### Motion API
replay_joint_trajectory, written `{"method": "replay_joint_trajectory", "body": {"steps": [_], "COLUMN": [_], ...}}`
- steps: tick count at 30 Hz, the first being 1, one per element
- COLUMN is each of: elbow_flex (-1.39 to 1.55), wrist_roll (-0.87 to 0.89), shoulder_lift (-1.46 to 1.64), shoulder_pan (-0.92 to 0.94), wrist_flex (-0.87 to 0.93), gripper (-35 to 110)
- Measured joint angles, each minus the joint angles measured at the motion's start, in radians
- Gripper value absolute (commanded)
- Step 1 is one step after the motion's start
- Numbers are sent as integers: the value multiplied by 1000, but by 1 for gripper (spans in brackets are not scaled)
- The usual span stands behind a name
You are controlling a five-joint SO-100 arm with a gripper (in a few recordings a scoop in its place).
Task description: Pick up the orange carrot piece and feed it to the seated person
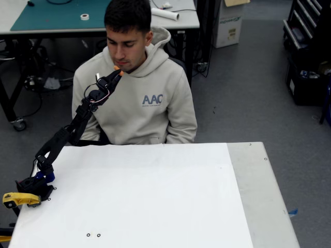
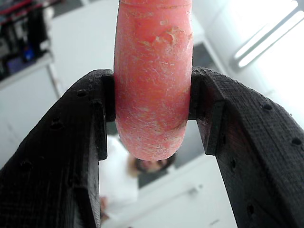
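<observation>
While clamped between both black textured fingers [image 2: 71,156] of my gripper [image 1: 117,72], stubby orange carrot piece [image 2: 153,80] sits raised just below mouth of seated person in beige hoodie [image 1: 139,98]. Risk, as I judge: overshoot jabs face; weak pinch on rounded sides drops carrot.
</observation>
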Motion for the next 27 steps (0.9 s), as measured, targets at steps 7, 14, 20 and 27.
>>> {"method": "replay_joint_trajectory", "body": {"steps": [7,14,20,27], "elbow_flex": [0,0,0,0], "wrist_roll": [0,0,0,0], "shoulder_lift": [-8,-8,-8,-8], "shoulder_pan": [15,-3,2,2], "wrist_flex": [0,0,0,0], "gripper": [-3,-3,-3,-3]}}
